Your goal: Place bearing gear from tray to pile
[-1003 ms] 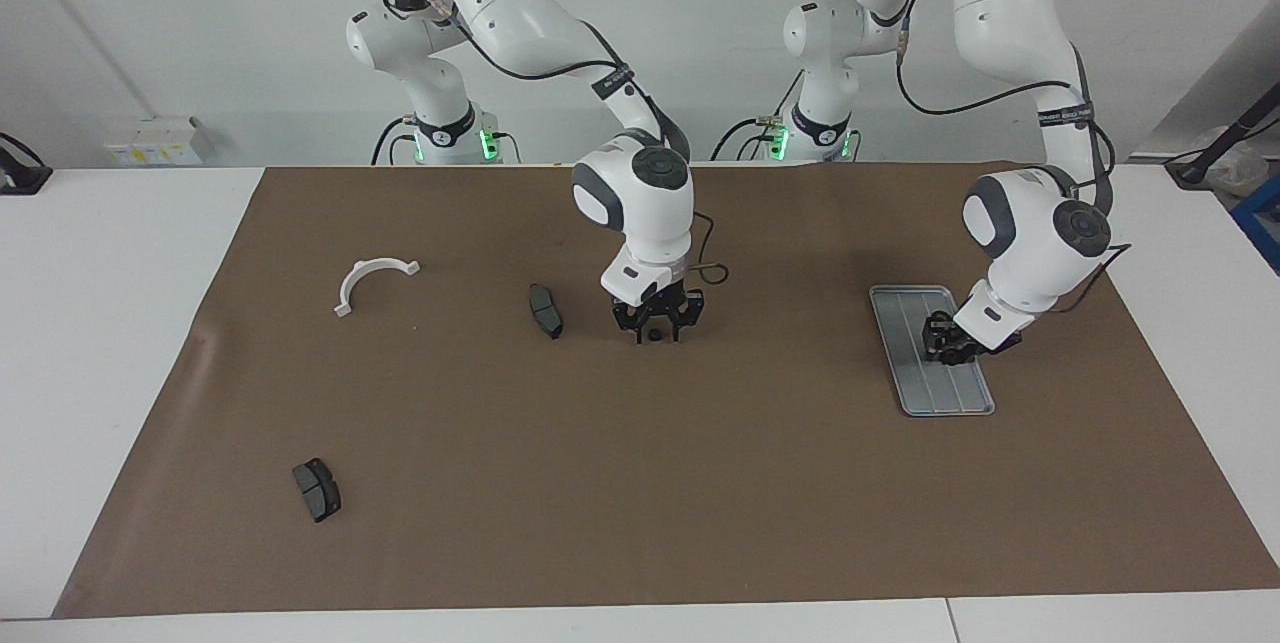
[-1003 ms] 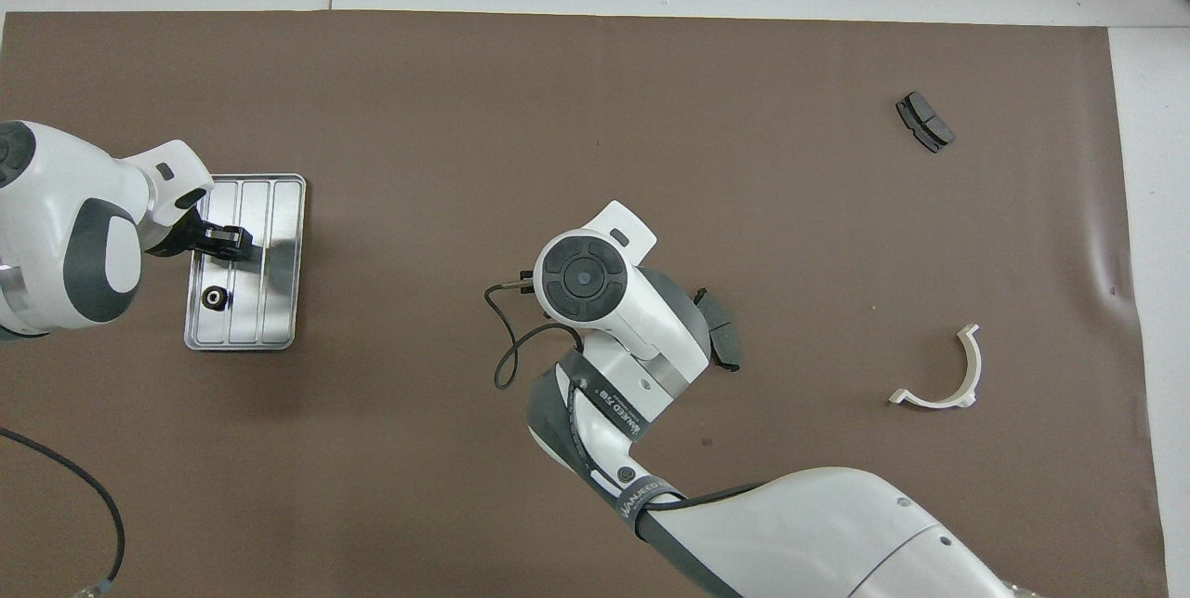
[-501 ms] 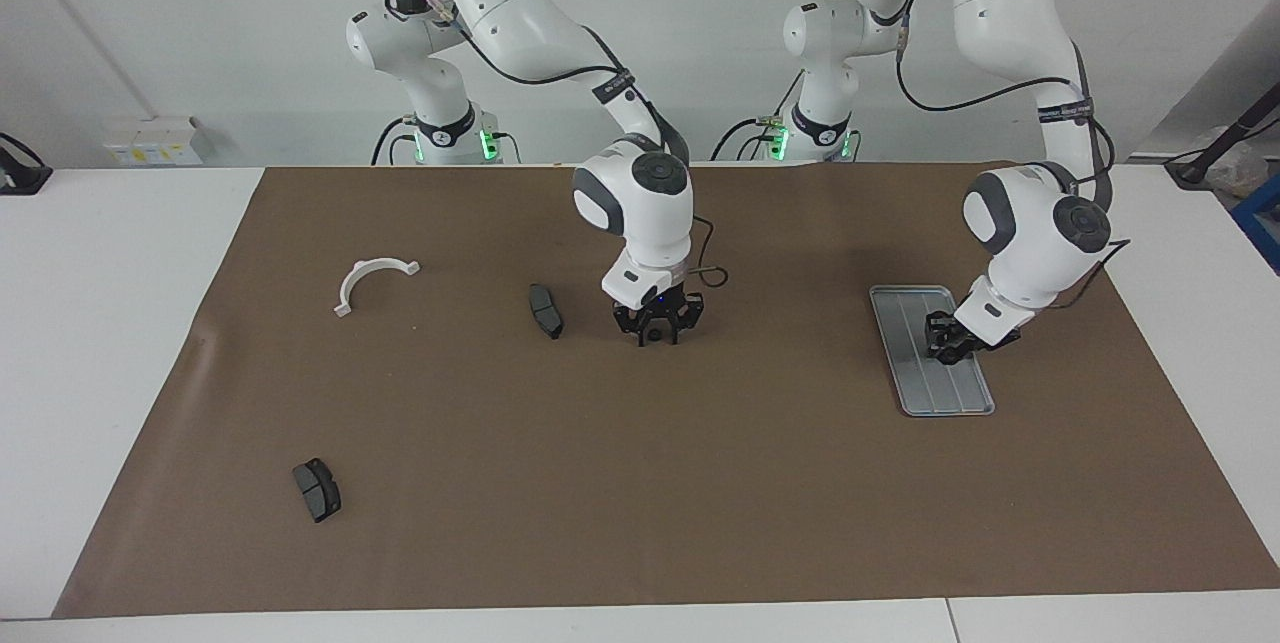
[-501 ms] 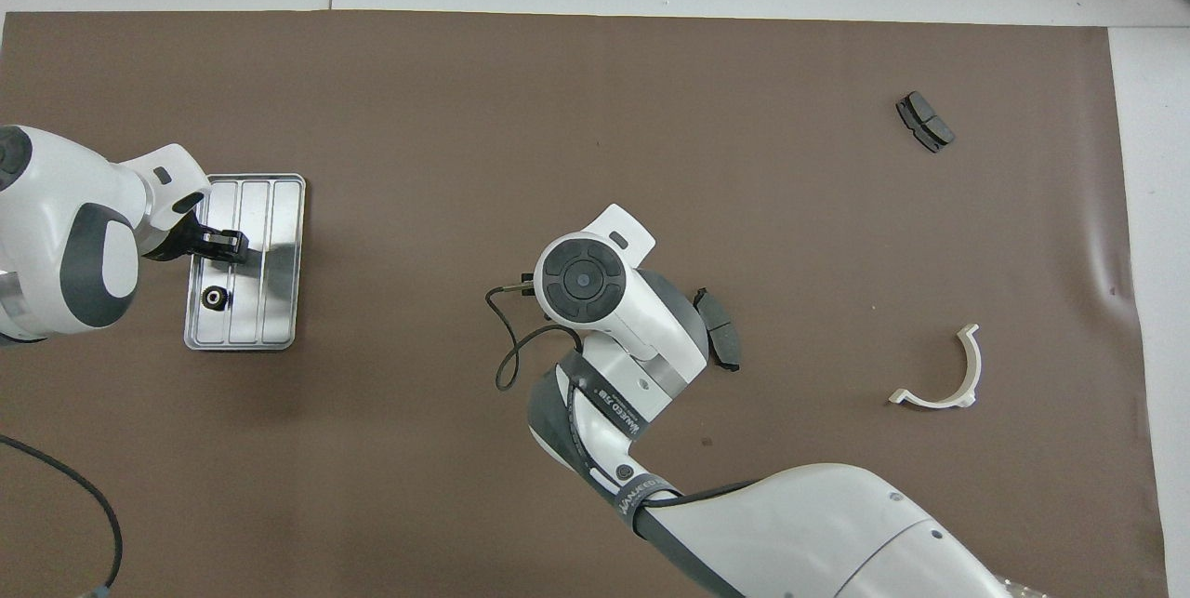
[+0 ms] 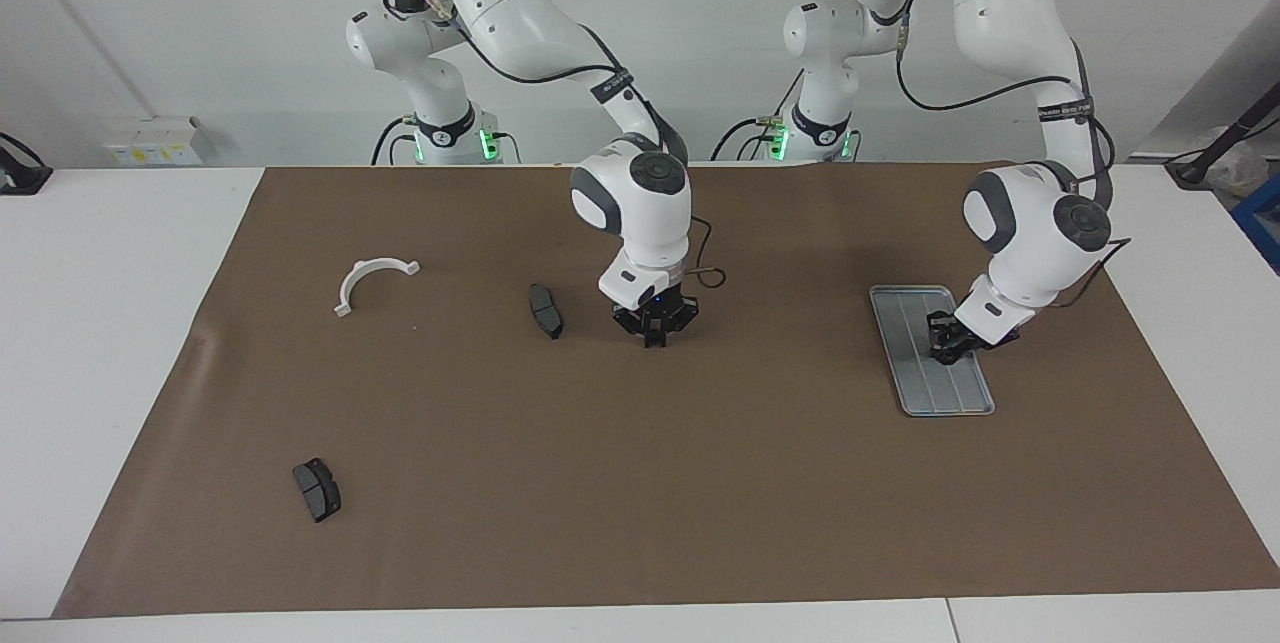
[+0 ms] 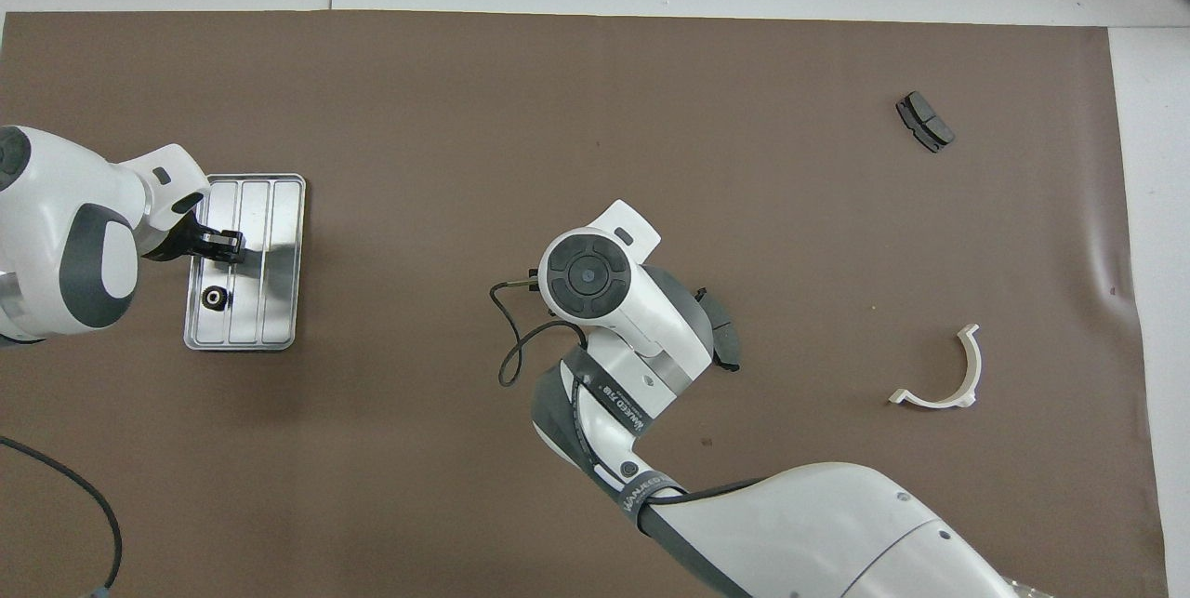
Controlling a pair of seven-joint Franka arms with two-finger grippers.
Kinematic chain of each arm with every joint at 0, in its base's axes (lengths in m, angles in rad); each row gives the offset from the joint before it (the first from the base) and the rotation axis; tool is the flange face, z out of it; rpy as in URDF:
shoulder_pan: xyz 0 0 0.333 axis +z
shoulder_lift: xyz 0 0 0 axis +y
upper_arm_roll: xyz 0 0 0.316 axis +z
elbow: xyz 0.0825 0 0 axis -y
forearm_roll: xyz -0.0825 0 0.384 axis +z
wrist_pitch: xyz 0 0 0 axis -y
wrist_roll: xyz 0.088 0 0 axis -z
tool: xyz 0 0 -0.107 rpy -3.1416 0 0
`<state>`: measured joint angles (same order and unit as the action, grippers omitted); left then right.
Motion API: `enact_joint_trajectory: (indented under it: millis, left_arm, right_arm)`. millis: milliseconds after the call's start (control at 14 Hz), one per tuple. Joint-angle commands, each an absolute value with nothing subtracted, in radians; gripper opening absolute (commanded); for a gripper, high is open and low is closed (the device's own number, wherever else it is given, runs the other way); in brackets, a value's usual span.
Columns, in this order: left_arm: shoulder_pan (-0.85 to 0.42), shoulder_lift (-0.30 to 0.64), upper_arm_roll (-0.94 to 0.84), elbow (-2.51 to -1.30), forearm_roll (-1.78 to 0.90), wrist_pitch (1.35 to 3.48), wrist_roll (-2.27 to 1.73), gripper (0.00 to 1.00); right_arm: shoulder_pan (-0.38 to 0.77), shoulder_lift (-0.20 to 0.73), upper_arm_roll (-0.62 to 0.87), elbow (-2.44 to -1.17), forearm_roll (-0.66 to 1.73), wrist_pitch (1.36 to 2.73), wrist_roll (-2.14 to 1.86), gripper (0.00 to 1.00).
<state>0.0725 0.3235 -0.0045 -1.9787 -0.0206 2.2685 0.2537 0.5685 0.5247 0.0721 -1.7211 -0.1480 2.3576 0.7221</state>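
— On the tray, toward the left arm's end of the desk: one bearing gear, small, black and round, lying flat in a groove at the end nearer to the robots. Left pincer low over the tray's middle, just beside the gear, not on it. Clenched or released? Clenched.

— So how to take it well?

— Shift toward the robots until centred over the gear, open wide enough to straddle it, come straight down, close across the round edge. Likely to skate on ribbed metal, so no sideways push and no knocking the raised rim. Lift clear before travelling.

— And the right pincer?

— Low over the middle of the brown mat, beside a dark brake pad. Grip: clenched there too; hidden under its own wrist from above. Probably marks the drop spot, so approach with room to spare.

— Rest of the pile?

— Well scattered: white half-ring bracket toward the right arm's end, second brake pad farther from the robots.

— Surface and room?

— Mat slightly rippled at the right arm's end, laid over a white desk. Plain pale wall at the robots' backs, green lights at the bases.
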Motion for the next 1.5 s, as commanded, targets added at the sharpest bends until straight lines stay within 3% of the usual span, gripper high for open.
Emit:
enact_joint_trajectory:
  millis: [0,287,788,1075,1146,1218,1290,1433]
  left_arm:
    - [0.060,0.321,-0.008,-1.955,-0.025,2.273,0.220,0.02]
    - [-0.079,0.333,-0.008,-1.896,-0.026,2.253,-0.065,0.00]
    - [-0.512,0.353,-0.006,-1.864,-0.023,2.281,-0.742,0.00]
    - [-0.627,0.411,-0.008,-1.809,-0.025,2.308,-0.830,0.00]
    - [-0.637,0.416,-0.008,-1.821,-0.023,2.330,-0.830,0.00]
    - [-0.653,0.419,-0.008,-1.831,-0.023,2.341,-0.830,0.02]
    - [-0.655,0.420,-0.008,-1.844,-0.023,2.347,-0.828,0.14]
    - [-0.655,0.419,-0.008,-1.848,-0.023,2.353,-0.828,0.70]
  right_arm:
    - [0.507,0.473,0.074,-1.730,-0.170,2.349,0.735,0.01]
    - [0.362,0.465,0.075,-1.727,-0.167,2.394,0.577,0.01]
    - [0.166,0.502,0.075,-1.758,-0.167,2.519,0.365,0.03]
    - [0.118,0.506,0.075,-1.790,-0.167,2.562,0.339,0.12]
    - [0.107,0.508,0.075,-1.790,-0.167,2.566,0.339,0.26]
    - [0.106,0.509,0.075,-1.789,-0.166,2.565,0.341,0.58]
    - [0.106,0.509,0.075,-1.786,-0.166,2.563,0.345,0.78]
    - [0.110,0.499,0.075,-1.782,-0.160,2.550,0.351,0.99]
